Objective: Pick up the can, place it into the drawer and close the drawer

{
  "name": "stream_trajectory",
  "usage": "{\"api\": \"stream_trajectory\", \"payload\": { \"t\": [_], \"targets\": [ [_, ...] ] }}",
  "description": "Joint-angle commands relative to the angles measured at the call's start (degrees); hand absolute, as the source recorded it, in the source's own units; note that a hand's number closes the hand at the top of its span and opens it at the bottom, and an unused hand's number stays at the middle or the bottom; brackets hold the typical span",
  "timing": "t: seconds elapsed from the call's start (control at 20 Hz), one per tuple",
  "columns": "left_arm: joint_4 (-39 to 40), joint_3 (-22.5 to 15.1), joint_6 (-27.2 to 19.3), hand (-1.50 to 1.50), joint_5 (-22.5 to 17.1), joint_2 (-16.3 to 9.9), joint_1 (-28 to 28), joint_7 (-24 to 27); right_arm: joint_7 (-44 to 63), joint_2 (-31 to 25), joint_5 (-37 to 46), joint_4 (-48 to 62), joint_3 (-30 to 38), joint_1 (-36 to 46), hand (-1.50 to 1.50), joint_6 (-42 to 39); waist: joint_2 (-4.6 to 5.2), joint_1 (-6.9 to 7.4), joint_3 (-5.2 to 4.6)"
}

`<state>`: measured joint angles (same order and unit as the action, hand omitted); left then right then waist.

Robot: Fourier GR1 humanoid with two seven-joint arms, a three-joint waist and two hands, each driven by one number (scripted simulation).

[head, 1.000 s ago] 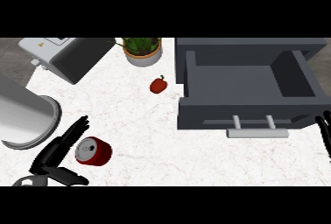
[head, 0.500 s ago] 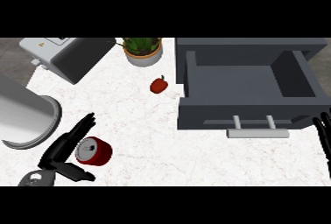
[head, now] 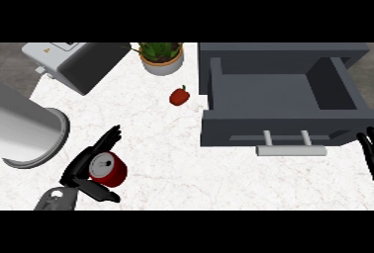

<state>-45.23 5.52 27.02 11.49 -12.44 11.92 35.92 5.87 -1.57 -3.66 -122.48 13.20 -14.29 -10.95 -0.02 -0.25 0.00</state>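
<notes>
Since the earlier frame the left hand [head: 82, 170] has come closer to the red cylindrical metal can [head: 107, 169]; its fingers and thumb are still open on either side of the can, which lies on its side on the white marbled worktop [head: 182, 163], not lifted. Just left of this hand is a large grey metal cylinder [head: 29, 133]. Far above the hand stands a silver toaster [head: 76, 62], and up to its right a green plant in a pale pot [head: 162, 57]. A small red pepper [head: 179, 96] lies between. Well right of the hand, the dark grey drawer [head: 281, 106] stands open. The right hand [head: 365, 148] shows only as dark fingers at the right edge, straight, holding nothing.
</notes>
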Motion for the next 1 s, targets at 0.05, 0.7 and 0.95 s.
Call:
{"api": "stream_trajectory", "payload": {
  "t": [0.05, 0.7, 0.95],
  "targets": [
    [-1.9, -0.6, 1.0, -1.5, -0.8, 1.3, 2.4, -2.9, 1.5, 0.0, -3.0, -4.7, 1.4, -3.8, -1.5, -2.0, -0.04, -0.13, 0.0],
    [-9.9, -3.0, 7.8, 1.5, -5.3, 3.3, -1.9, -6.3, -3.3, 1.4, -1.4, -0.3, 1.5, -3.9, -1.5, -2.4, -0.07, 0.09, 0.02],
    [-17.1, -5.1, 6.9, 1.5, -6.3, 5.8, -5.4, -8.6, 1.0, 1.5, -0.2, -1.2, -0.1, -0.4, -1.5, -0.4, -0.03, 0.23, 0.0]
  ]
}}
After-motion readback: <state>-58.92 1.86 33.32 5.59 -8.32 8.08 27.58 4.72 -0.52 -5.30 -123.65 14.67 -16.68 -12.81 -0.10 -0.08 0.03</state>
